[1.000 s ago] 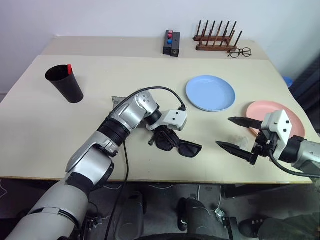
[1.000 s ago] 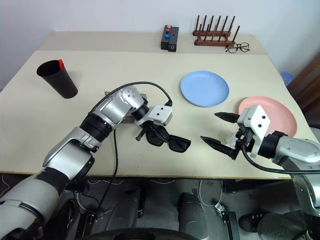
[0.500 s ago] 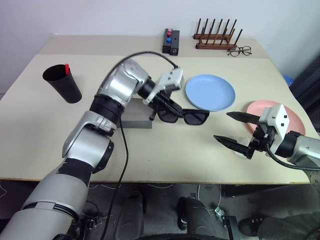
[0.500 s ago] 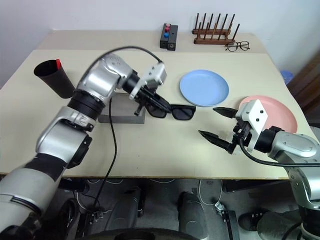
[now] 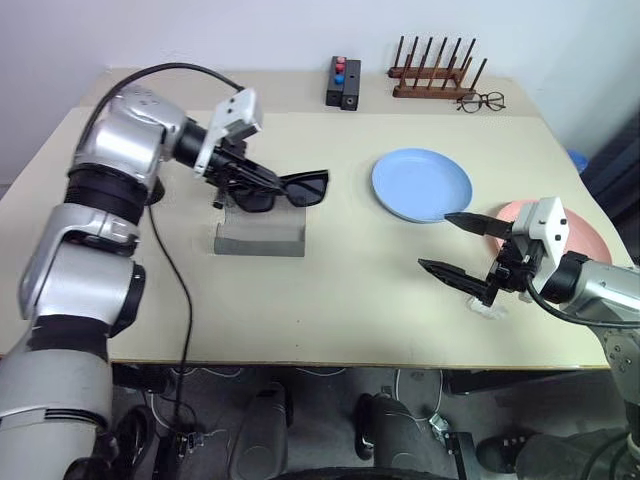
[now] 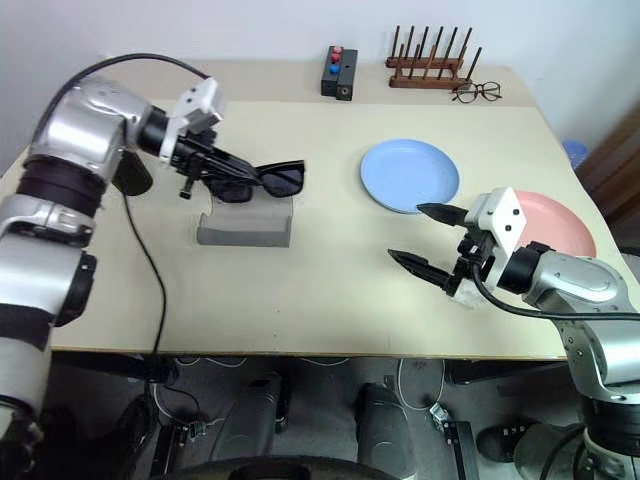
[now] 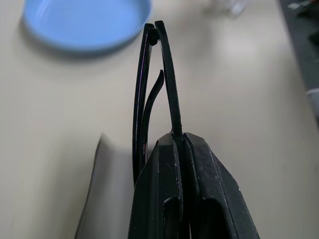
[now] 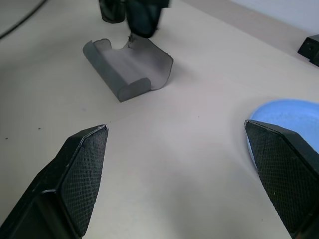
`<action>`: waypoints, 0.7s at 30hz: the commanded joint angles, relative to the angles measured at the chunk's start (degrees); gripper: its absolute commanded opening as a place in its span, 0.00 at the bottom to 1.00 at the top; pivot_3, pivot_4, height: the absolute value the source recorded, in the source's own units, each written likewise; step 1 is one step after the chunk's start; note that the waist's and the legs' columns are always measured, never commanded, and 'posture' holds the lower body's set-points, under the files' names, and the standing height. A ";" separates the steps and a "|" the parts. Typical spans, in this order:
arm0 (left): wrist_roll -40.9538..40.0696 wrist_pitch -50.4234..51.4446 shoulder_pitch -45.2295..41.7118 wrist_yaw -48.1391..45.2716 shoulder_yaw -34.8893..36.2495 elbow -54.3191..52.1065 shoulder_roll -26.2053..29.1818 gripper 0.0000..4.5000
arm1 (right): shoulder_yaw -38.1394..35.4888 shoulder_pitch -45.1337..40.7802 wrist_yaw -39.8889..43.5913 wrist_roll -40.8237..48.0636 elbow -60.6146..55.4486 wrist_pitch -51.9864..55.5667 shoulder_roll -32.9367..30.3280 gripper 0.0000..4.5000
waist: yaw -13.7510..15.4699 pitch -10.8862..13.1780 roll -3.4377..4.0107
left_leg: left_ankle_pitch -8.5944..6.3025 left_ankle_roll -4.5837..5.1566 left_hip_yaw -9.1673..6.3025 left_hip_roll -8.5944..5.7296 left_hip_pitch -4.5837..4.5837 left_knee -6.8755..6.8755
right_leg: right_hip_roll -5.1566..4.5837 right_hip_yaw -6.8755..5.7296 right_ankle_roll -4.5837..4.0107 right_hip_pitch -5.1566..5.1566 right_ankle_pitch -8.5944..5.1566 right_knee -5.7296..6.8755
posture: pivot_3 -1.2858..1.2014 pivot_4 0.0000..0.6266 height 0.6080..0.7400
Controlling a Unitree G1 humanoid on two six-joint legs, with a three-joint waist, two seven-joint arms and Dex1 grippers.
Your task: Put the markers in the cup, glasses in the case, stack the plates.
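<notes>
Beige table (image 5: 330, 290) against a pale wall, with the task's things spread across it. Largest items: blue plate (image 5: 421, 184) near centre, pink plate (image 6: 560, 222) at the right edge, well apart and not yet stacked. Grey case (image 5: 259, 238) lies open toward the left, empty, its wall standing up at the near side. Dark cup (image 6: 131, 170) sits far left, mostly hidden by the left arm; marker not made out. Left gripper (image 5: 243, 181) is clamped tight on the glasses (image 5: 290, 188), held near the middle in the air above and just behind the case; lenses point toward the blue plate. Left wrist view shows the frame edge-on, arms folded, thick black rim, dark lenses. Right gripper (image 5: 462, 248) hangs spread wide and empty well above the table on the near side of the two plates. Step in hand, judged: glasses into the case. Next move calls for lowering the glasses and lining their length with the case trough before release; they may tip or catch on the case wall. Plates remain.
</notes>
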 commanded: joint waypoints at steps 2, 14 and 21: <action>-1.70 -10.76 2.81 -0.20 -2.64 1.94 2.91 0.00 | 0.30 -2.59 0.54 0.51 0.96 -1.01 0.41 1.00 | -0.06 0.00 0.01 | 0.00 0.00 0.01 0.01 0.02 -0.02 | 0.00 0.00 -0.01 0.00 0.00 0.01 | 0.52 0.24 1.00; 2.67 -31.34 3.31 -0.20 0.54 18.28 -1.61 0.00 | 0.25 -2.23 0.71 0.49 0.47 -0.93 0.25 1.00 | 0.00 0.02 -0.03 | 0.00 0.00 0.03 0.00 -0.05 0.03 | 0.00 0.00 0.00 -0.04 0.02 0.03 | 0.52 0.24 1.00; 2.37 -28.92 3.24 -0.20 4.20 22.04 -4.41 0.00 | -0.07 -1.32 0.04 0.47 -0.23 -0.85 0.07 1.00 | -0.03 0.02 -0.03 | 0.00 0.00 0.04 0.00 -0.04 0.04 | 0.00 0.00 0.02 -0.04 0.03 0.04 | 0.52 0.24 1.00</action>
